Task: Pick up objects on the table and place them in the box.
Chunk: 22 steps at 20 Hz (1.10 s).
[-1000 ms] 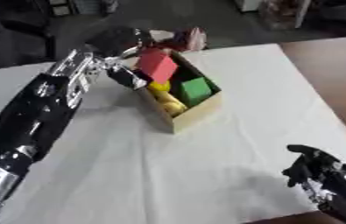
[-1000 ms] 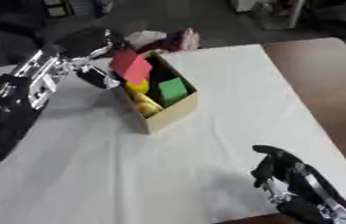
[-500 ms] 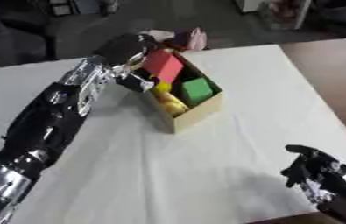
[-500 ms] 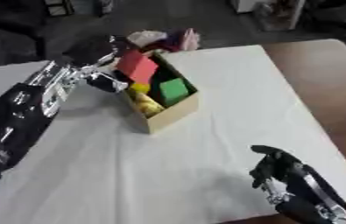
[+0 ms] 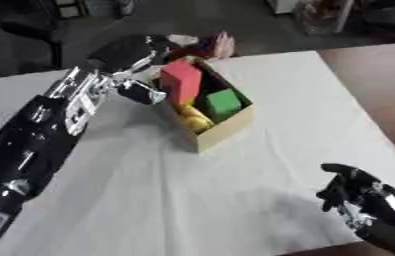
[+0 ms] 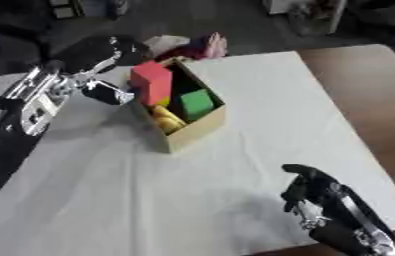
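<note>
An open cardboard box (image 5: pixel 222 131) stands askew on the white tablecloth. In it a red block (image 5: pixel 181 80) stands tall at the back, with a green block (image 5: pixel 223 102) and a yellow thing (image 5: pixel 193 118) in front of it. My left hand (image 5: pixel 123 51) is at the box's back left corner, right beside the red block; I cannot see whether it touches the block. My right hand (image 5: pixel 362 197) rests open at the lower right, well away from the box.
Pink and white things (image 5: pixel 209 45) lie just behind the box at the table's far edge. Bare brown tabletop (image 5: pixel 375 85) shows to the right of the cloth. Dark floor and chairs lie beyond the far edge.
My left arm has shifted only slightly by the box. The red block has turned from tilted to upright, and the right hand has not moved.
</note>
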Available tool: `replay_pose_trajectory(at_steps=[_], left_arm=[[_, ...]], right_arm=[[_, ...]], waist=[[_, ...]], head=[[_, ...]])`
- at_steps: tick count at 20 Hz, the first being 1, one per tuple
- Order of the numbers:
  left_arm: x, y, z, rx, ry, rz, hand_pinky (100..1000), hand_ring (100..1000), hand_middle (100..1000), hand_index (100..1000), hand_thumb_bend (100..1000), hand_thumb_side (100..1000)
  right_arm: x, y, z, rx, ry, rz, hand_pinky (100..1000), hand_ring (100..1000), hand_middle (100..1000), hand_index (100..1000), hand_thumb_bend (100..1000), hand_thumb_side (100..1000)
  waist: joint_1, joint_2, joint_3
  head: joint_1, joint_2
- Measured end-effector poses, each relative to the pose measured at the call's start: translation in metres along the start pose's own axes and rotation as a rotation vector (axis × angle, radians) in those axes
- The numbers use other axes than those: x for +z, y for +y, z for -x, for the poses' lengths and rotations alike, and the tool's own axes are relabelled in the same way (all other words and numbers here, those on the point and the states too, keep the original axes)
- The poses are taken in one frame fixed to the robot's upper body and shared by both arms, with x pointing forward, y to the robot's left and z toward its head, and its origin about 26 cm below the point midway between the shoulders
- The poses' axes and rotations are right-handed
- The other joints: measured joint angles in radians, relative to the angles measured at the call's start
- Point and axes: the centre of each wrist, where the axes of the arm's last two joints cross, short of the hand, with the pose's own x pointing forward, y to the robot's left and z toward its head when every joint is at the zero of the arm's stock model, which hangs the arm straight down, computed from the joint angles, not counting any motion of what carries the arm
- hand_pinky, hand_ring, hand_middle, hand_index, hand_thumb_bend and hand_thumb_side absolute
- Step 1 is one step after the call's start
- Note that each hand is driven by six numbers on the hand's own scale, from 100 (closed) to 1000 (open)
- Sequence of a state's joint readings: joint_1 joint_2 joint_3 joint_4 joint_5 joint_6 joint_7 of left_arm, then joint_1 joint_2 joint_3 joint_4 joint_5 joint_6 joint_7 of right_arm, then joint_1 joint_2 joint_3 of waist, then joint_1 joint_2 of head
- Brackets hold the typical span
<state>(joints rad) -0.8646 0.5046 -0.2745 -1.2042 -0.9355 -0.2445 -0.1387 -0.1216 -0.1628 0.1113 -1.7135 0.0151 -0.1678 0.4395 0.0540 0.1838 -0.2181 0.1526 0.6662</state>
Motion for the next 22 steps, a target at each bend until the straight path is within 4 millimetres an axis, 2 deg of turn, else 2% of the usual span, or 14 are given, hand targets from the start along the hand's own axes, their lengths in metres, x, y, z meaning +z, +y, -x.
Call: replay_pose_trajectory(at_steps=[5,9,10,13,15,22], left_arm=[[0.005,0.002,-0.001,0.019,-0.001,-0.004,766,698,752,911,287,240],[0.018,0.003,-0.002,0.064,-0.005,-0.038,761,676,724,898,174,208],[0.024,0.005,-0.002,0.082,-0.005,-0.056,758,663,709,890,100,194],[0.049,0.01,-0.004,0.176,-0.003,-0.122,755,649,690,875,100,202],[0.068,0.012,-0.009,0.273,-0.001,-0.174,754,636,670,858,100,271],[0.138,0.008,-0.044,0.684,0.028,-0.346,753,629,645,836,100,409]], right_arm=[[0.0,0.0,0.0,0.0,0.001,0.001,696,465,480,849,100,362],[0.0,0.0,0.0,0.001,0.0,0.003,696,465,480,849,100,365],[0.0,0.0,0.0,0.001,0.0,0.004,696,465,480,849,100,364],[0.001,-0.002,0.0,0.004,-0.001,0.012,696,465,480,849,100,364],[0.001,-0.003,0.0,0.005,0.002,0.02,696,465,480,849,100,361],[0.006,-0.006,0.002,0.01,0.013,0.048,696,465,480,850,100,364]], waist=[[0.0,0.0,0.004],[0.0,0.0,0.007],[0.001,0.0,0.009],[0.006,0.0,0.013],[0.006,0.0,0.019],[0.006,-0.001,0.045]], head=[[-0.002,-0.001],[-0.006,-0.008],[-0.007,-0.008],[-0.015,-0.009],[-0.02,-0.011],[-0.024,-0.012]])
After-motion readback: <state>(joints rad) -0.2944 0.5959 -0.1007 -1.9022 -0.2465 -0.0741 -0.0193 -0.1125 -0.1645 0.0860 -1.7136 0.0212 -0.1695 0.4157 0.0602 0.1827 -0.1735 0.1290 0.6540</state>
